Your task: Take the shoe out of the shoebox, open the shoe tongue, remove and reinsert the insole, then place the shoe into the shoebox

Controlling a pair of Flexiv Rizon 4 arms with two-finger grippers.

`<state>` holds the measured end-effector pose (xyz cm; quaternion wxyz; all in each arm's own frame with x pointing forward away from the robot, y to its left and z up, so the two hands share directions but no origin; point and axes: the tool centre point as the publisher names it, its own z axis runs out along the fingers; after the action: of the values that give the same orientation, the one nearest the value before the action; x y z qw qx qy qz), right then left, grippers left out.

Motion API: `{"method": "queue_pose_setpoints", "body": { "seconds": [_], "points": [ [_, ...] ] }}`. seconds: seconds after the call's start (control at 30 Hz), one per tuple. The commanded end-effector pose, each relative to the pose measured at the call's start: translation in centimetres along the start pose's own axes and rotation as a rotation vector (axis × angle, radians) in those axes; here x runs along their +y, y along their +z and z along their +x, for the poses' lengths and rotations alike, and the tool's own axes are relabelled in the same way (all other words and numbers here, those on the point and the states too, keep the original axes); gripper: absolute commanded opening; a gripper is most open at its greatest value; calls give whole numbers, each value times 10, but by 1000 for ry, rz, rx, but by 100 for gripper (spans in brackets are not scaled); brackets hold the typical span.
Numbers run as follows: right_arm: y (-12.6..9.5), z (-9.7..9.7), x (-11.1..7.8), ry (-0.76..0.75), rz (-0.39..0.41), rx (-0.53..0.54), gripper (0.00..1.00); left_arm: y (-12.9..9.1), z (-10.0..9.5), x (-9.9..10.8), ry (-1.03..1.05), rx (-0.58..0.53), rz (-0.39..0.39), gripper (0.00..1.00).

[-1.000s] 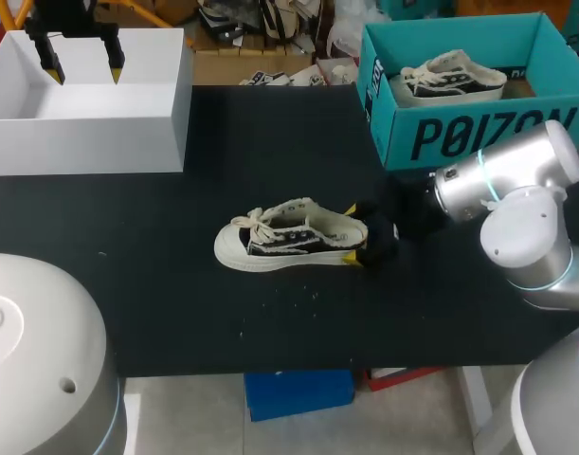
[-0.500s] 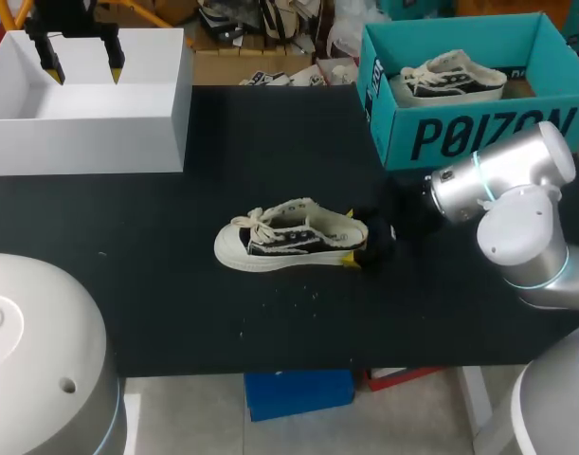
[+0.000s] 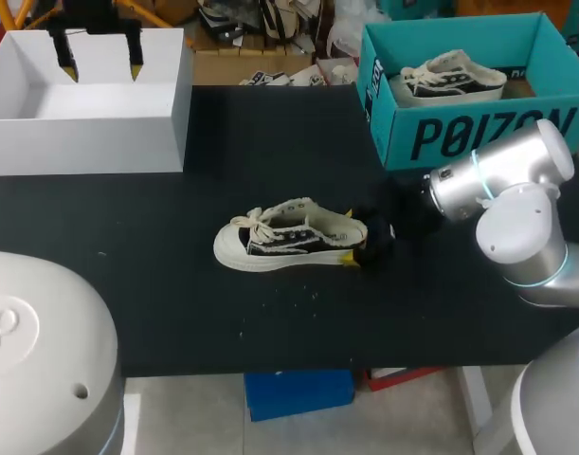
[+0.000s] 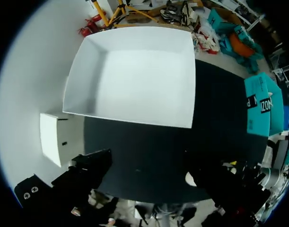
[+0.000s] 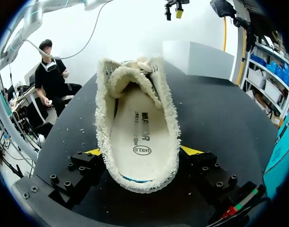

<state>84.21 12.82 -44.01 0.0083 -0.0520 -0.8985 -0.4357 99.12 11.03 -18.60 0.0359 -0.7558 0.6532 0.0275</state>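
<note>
"Black fingers on a black counter [image 3: 223, 152]. Can you tell from the head view what the right gripper [image 3: 350, 235] does?"

"Only partly. Its dark body melts into the counter, and it covers the heel of the shoe [image 3: 284, 237]. I see two yellow tips, one at each side of the heel. The right wrist view is clearer. There the right gripper [image 5: 142, 151] has both tips against the fleece edge of the heel, so the fingers pinch the shoe from two sides."

"Where does the shoe stand?"

"On its sole, near the middle of the counter, with the toe toward my left. It is well apart from the teal shoebox [image 3: 460, 137] at the far right. From the wrist I see the insole [image 5: 137, 135] lying inside the shoe. The toe is hidden behind the fleece and the tongue."

"And the shoebox?"

"Its front wall hides the lower part of a second shoe [image 3: 450, 74] inside, and my right arm covers its near right corner."

"How do the arms stand?"

"The right arm comes in low from the right, its wrist pointing at the heel. The left gripper [image 3: 101, 68] hangs over the white box [image 3: 90, 128] at the far left, fingers spread wide. The arm above it is cut off. In the left wrist view the fingers are only dark shapes, and the white box [image 4: 135, 75] lies ahead of them."
</note>
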Motion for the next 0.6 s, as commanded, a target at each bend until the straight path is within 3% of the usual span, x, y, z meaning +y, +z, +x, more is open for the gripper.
{"method": "queue_pose_setpoints", "body": {
  "seconds": [0.03, 0.27, 0.6],
  "points": [
    [3, -1, 1, 2, 3, -1, 0, -8, 33, 34, -13, -63, 62, 100],
    [3, -1, 1, 2, 3, -1, 0, -11, 81, 81, 59, -6, 83, 100],
    [3, -1, 1, 2, 3, -1, 0, -11, 81, 81, 59, -6, 83, 100]
  ]
}}
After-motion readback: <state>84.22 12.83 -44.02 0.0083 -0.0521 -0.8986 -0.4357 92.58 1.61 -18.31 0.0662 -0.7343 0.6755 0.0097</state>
